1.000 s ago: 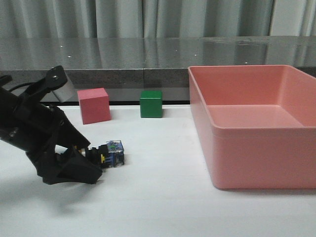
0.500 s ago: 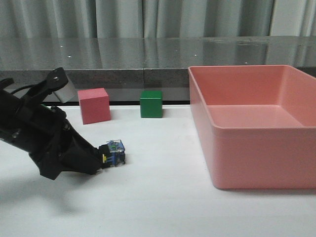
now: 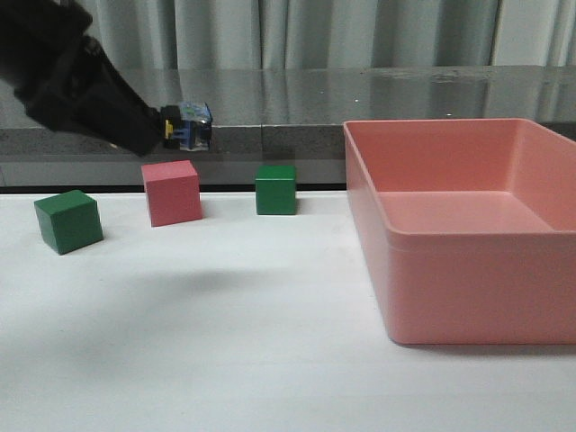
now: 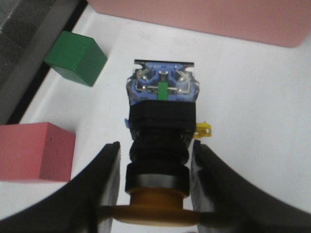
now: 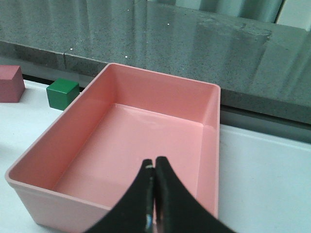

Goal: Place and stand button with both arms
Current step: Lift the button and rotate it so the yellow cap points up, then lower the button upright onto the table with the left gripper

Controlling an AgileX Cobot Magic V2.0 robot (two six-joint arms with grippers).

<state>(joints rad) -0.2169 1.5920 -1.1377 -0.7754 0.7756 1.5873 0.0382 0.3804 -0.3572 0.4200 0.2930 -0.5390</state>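
My left gripper (image 3: 162, 126) is shut on the button (image 3: 189, 125) and holds it high above the table at the upper left of the front view, its axis about level and its bluish base block pointing right. In the left wrist view the button (image 4: 163, 121) lies between the fingers (image 4: 109, 170), which grip its yellow cap; the gripper's mid-point (image 4: 155, 155) is on the black body. My right gripper (image 5: 154, 165) is shut and empty above the pink bin (image 5: 73, 194); it does not show in the front view.
The pink bin (image 3: 468, 297) stands at the right. A pink cube (image 3: 171, 192) and a green cube (image 3: 275, 189) sit at the back of the white table; another green cube (image 3: 68, 220) sits at the left. A dark ledge runs behind.
My left gripper has lifted the button from the table near the front left to high above the pink cube. The left green cube, hidden by the arm before, now shows.
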